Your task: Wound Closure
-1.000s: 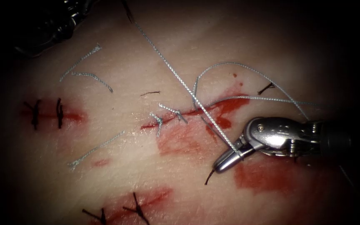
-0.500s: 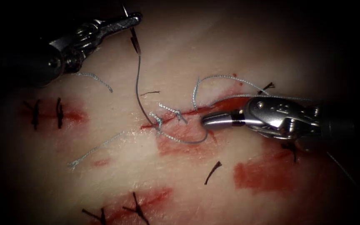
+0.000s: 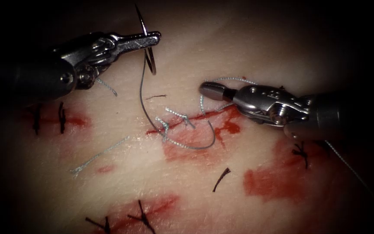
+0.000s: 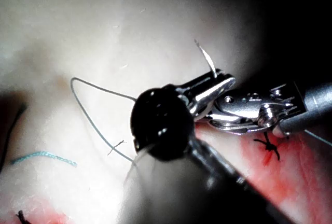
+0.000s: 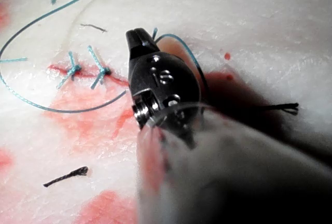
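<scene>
My left tool [image 3: 152,39] reaches in from the upper left, jaws shut on the curved needle [image 3: 146,34] at about mid-curve. The needle is held above the tissue [image 3: 247,47], clear of it, and in the left wrist view the needle [image 4: 206,58] sticks out past the jaws. Pale thread [image 3: 143,99] hangs slack from the needle to the cut [image 3: 221,112], then loops below it on the tissue. Two knotted stitches [image 3: 174,119] cross the cut's left part. My right tool [image 3: 206,89] lies just above the cut's right part, jaws shut with nothing seen between them; its tip [image 5: 137,40] sits beside a thread loop.
Black stitches close other cuts at the left [image 3: 61,117], bottom [image 3: 141,216] and right [image 3: 301,154]. Loose cut thread ends lie on the tissue, some pale [image 3: 100,154] and some black [image 3: 221,173]. Red fluid [image 3: 273,177] stains the tissue below the right tool.
The right tool let go of the taut thread, which now lies slack, and moved up from below the cut to above it. The left tool came in from the upper left holding the needle.
</scene>
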You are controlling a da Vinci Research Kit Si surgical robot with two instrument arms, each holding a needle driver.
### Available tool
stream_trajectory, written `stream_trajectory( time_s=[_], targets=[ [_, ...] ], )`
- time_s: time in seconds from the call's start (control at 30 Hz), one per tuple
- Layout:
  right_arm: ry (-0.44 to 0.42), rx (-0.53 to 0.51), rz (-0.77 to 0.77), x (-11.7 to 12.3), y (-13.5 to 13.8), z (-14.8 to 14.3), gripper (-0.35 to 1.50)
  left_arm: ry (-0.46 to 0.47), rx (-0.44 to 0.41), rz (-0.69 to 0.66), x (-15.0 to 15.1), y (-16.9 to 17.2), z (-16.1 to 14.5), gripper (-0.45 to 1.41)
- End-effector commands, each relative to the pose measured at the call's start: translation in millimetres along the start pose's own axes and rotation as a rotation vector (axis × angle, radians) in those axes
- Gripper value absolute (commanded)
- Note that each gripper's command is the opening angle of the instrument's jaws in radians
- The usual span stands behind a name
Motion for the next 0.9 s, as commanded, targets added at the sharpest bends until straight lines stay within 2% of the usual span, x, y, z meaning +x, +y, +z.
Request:
stream_trajectory(
  time_s=[0.03,0.2,0.33,0.6,0.9],
  targets=[
    [-0.015,-0.016,0.01,-0.8,0.1,1.0,-0.35,0.0,-0.001,-0.003,-0.4,-0.5,0.3,-0.45],
    [-0.021,-0.041,0.033,-1.0,0.9,1.0,-0.35,-0.002,0.001,-0.003,-0.4,-0.5,0.3,-0.45],
    [-0.088,-0.07,0.027,-2.3,1.3,0.9,-0.35,-0.005,0.003,-0.003,-0.5,-0.4,0.3,-0.45],
    [-0.144,-0.069,0.011,-3.5,1.1,0.3,-0.35,-0.009,0.007,-0.004,-0.5,-0.4,0.3,-0.45],
    [-0.143,-0.079,0.006,-4.1,1.1,1.6,-0.35,-0.009,0.006,-0.005,-0.4,-0.3,0.3,-0.45]
  ],
)
